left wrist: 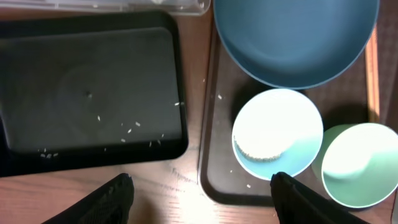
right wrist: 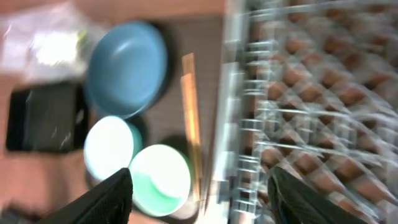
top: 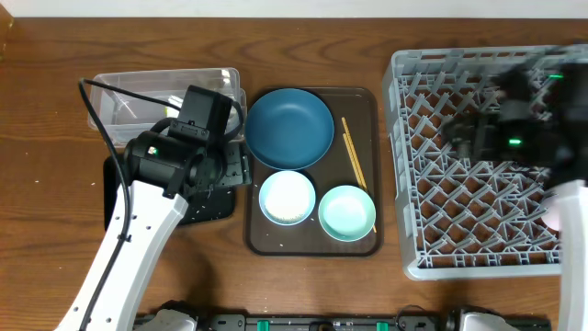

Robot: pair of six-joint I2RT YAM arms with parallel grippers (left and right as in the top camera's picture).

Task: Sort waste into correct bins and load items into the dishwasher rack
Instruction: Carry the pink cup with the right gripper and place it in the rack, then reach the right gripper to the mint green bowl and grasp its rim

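The dark-blue dish (top: 289, 127), the pale-blue bowl (top: 288, 197), the mint-green bowl (top: 346, 212) and the wooden chopsticks (top: 354, 152) lie on the brown tray (top: 312, 246). In the left wrist view the pale-blue bowl (left wrist: 278, 134) holds white rice-like scraps (left wrist: 258, 148). The black tray (left wrist: 87, 87) carries a few loose grains. My left gripper (left wrist: 202, 186) is open and empty above the table, between the black tray and the brown tray. My right gripper (right wrist: 200, 183) is open and empty, blurred, over the left edge of the grey rack (top: 487, 156).
The clear tub (top: 165, 92) stands at the back left with pale and yellowish bits inside. A pinkish-white shape (top: 554, 216) shows at the rack's right edge beside the right arm. Bare wood lies at the left and the front.
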